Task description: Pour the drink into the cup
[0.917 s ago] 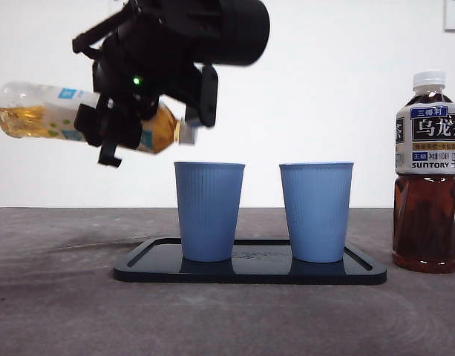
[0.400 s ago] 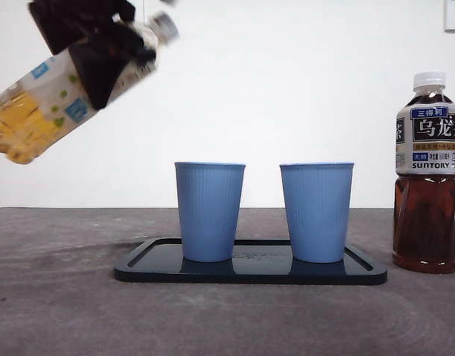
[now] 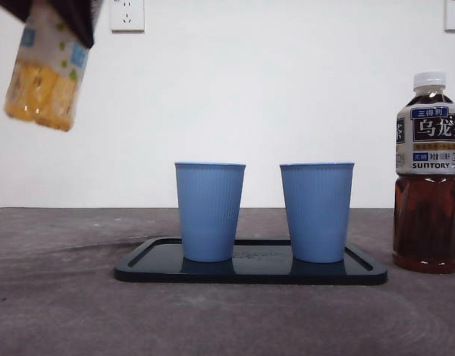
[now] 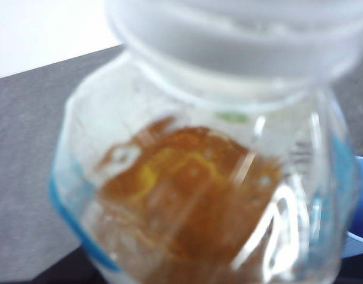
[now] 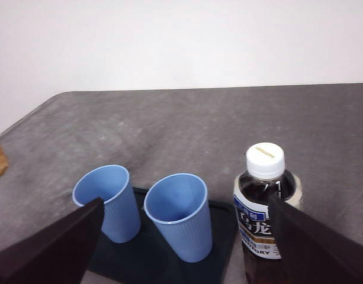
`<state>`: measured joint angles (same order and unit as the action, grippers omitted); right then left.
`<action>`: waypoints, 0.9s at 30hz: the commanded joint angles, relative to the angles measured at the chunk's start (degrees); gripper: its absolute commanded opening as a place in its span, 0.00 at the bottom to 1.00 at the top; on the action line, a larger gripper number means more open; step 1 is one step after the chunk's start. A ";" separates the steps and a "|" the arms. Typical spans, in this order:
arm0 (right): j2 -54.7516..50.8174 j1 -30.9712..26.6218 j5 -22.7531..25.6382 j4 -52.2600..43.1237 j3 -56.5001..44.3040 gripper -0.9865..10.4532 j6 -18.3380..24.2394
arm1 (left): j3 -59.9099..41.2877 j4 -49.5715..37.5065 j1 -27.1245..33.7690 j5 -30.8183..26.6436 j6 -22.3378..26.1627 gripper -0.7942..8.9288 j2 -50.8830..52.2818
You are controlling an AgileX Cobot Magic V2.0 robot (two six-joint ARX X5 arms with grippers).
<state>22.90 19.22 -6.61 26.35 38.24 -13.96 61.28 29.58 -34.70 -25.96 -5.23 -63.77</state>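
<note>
A: Where's the tea bottle [image 3: 45, 70]?
B: High up, well left of the black tray [image 3: 138, 263], near upright, amber liquid at its base. Left hand [image 3: 53, 15] carries it; grip looks clamped but the wrist view is blurred, fingers hidden

A: Cups?
B: Left cup [image 3: 209, 211] and right cup [image 3: 316, 211] upright on the tray

A: Right hand?
B: Right hand [image 5: 184, 248] out of the front view, spread wide, holding nothing. Dark oolong bottle [image 3: 427, 174] capped, on the desk [image 3: 64, 311] right of the tray

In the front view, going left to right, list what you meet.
Held yellow tea bottle high in the left gripper → left blue cup → right blue cup, both on the black tray → dark tea bottle standing on the table.
</note>
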 commanded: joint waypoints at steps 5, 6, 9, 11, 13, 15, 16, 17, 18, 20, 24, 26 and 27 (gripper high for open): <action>0.17 0.26 -3.06 -0.52 0.87 0.47 -0.61 | -15.82 -21.22 5.05 9.14 -3.08 0.16 5.03; 0.17 0.26 -3.06 -0.52 0.87 0.47 -0.61 | -17.55 -23.23 5.44 9.53 -3.43 0.16 4.98; 0.17 0.26 -3.04 -0.52 0.87 0.47 -0.61 | -22.86 -30.91 6.08 9.73 -3.41 0.16 4.44; 0.17 0.26 -3.02 -0.52 0.87 0.47 -0.61 | -25.59 -35.43 6.23 9.73 -3.43 0.16 3.78; 0.17 0.26 -3.02 -0.50 0.87 0.47 -0.61 | -27.21 -38.34 6.43 9.73 -3.54 0.16 2.99; 0.17 0.26 -3.02 -0.50 0.87 0.47 -0.63 | -28.20 -40.17 6.62 9.73 -4.52 0.16 1.99; 0.17 0.26 -2.99 -0.50 0.87 0.47 -0.63 | -28.37 -40.98 6.62 9.73 -4.63 0.16 1.22; 0.17 0.26 -2.97 -0.50 0.87 0.47 -0.63 | -28.37 -41.64 6.62 9.73 -4.63 0.16 0.26; 0.17 0.26 -2.95 -0.50 0.87 0.47 -0.63 | -28.37 -42.23 6.62 9.73 -4.70 0.16 -0.55; 0.17 0.26 -2.78 -0.46 0.87 0.47 -0.66 | -28.37 -43.54 6.62 9.73 -5.01 0.16 -2.51; 0.17 0.26 -2.40 -0.33 0.87 0.47 -0.66 | -28.37 -44.92 6.62 9.73 -7.21 0.16 -5.84; 0.17 0.26 -2.40 -0.33 0.87 0.47 -0.66 | -28.37 -45.97 6.62 9.70 -7.52 0.16 -7.23; 0.17 0.26 -2.40 -0.33 0.87 0.47 -0.66 | -28.37 -46.34 6.62 9.70 -7.50 0.16 -7.69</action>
<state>22.90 19.22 -9.19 26.37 38.24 -13.96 32.05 -13.50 -27.88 -16.14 -11.75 -71.24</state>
